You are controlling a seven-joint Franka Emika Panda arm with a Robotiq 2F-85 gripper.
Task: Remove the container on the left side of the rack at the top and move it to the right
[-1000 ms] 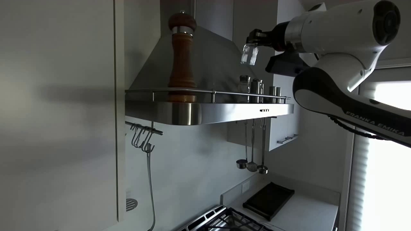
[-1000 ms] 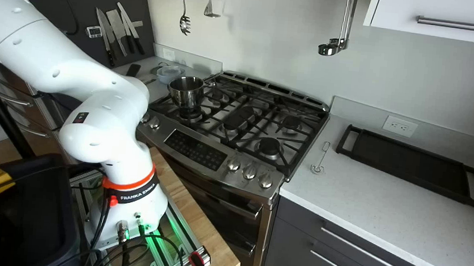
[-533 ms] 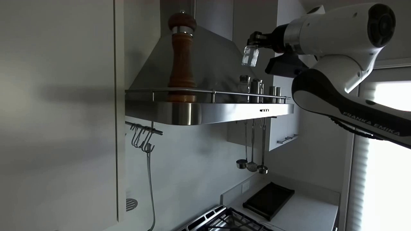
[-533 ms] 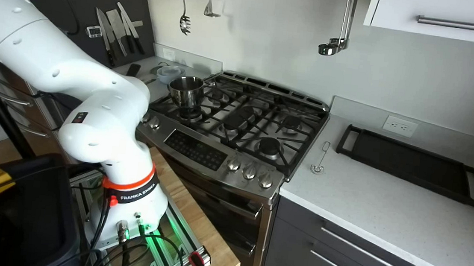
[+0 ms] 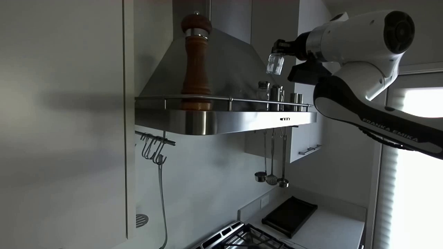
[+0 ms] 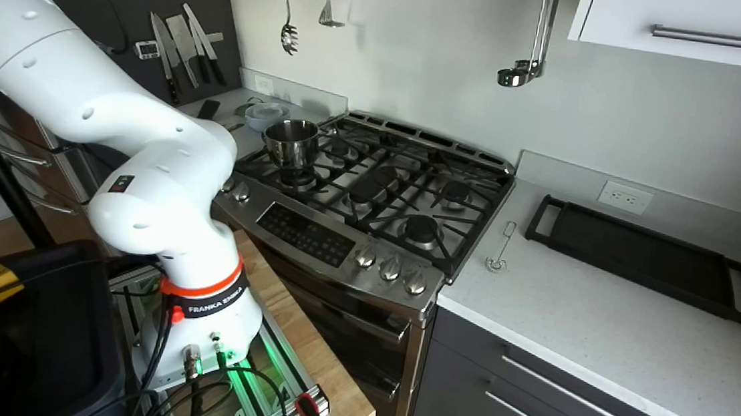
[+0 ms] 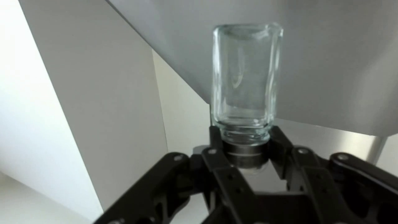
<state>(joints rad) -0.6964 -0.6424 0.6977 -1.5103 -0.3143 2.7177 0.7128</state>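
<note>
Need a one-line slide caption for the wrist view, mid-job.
The gripper holds a clear glass container by its neck end, with the grey metal range hood behind.

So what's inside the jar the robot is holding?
No contents show through the clear glass of the jar. Its cap, held in the gripper, looks opaque, so anything inside that end is hidden.

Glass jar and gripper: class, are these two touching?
Touching. The wrist view shows the gripper clamped on the glass jar at its neck end, from both sides, with no gap visible.
</note>
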